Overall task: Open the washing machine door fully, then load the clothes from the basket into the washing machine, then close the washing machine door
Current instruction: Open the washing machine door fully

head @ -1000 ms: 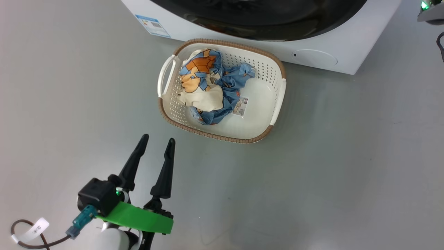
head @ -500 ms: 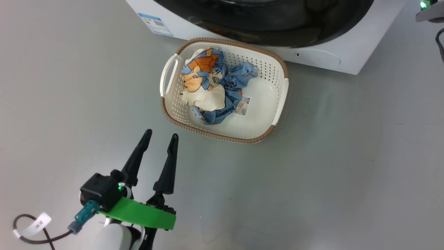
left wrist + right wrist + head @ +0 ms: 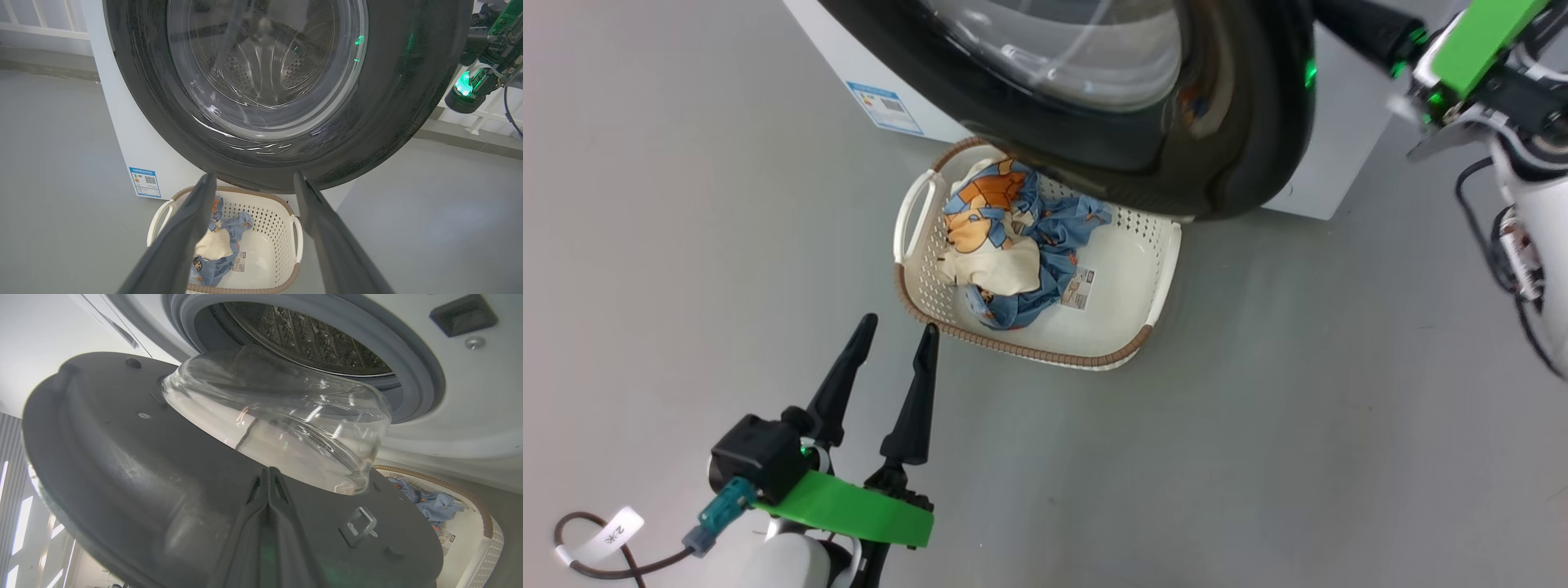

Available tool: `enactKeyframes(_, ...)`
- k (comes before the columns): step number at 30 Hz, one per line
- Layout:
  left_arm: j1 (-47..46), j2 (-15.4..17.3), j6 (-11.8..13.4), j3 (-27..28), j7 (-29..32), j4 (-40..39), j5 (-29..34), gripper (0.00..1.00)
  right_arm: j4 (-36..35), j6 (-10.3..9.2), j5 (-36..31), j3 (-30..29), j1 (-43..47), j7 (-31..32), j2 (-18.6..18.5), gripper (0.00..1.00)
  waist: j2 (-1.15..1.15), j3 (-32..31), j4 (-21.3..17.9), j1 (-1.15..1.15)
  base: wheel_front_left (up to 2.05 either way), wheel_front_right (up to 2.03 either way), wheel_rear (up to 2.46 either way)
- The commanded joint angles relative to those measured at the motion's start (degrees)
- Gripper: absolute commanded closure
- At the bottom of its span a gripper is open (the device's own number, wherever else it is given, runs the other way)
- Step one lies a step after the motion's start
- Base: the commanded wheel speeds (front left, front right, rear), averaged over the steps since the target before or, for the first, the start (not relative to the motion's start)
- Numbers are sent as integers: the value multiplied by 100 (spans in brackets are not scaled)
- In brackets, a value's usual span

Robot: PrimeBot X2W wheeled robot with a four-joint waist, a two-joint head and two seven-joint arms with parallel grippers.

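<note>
1. The washing machine door (image 3: pixel 1241 122) stood partly open, its glossy black rim hanging over the far end of the basket (image 3: pixel 1045 353) in the head view.
2. The right gripper (image 3: pixel 268 473) was clenched with its two fingers pressed together and nothing between them. It sat behind the door, on the side facing the steel drum (image 3: pixel 310 339).
3. In the right wrist view those fingers pointed along the door's inner face, with the tips just below the glass bowl and the metal latch hook (image 3: pixel 359 524) just beside them. Contact with the face looked likely, though I could not tell for certain.
4. The door's free edge lay on the robot's right and nearer that arm, so the hinge seemed to be on the left. Opening it fully probably called for a push away from the washing machine (image 3: pixel 1339 131), toward the left.
5. The left gripper (image 3: pixel 897 324) was released, jaws spread wide, well above the basket's height on its near side and aimed nearly level toward the washing machine — well apart from the door.
6. The clothes (image 3: pixel 1005 237) lay bunched in the basket's left half — nearer the left arm, not yet loaded.
</note>
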Motion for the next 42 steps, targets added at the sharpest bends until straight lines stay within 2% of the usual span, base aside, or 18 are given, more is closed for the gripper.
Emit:
enactKeyframes(1, 41, 160, -18, 217, -47, -101, 74, 0, -256, 10, 37, 105, 189, 74, 242, 100, 0, -98, -38, 0, 0, 0, 0)
enactKeyframes(18, 361, 196, -18, 254, -47, -27, 103, 0, -1072, 10, 113, 528, 1242, 366, 670, 100, 0, -623, 54, 0, 0, 0, 0)
enactKeyframes(24, 510, 205, -18, 332, -47, 18, 126, 0, -1177, 10, 132, 611, 1508, 412, 797, 100, 0, -836, 195, 0, 0, 0, 0)
enactKeyframes(42, 677, 156, -18, 650, -47, 98, 167, 0, -1334, 10, 122, 850, 1806, 634, 1172, 100, 0, -924, 728, 0, 0, 0, 0)
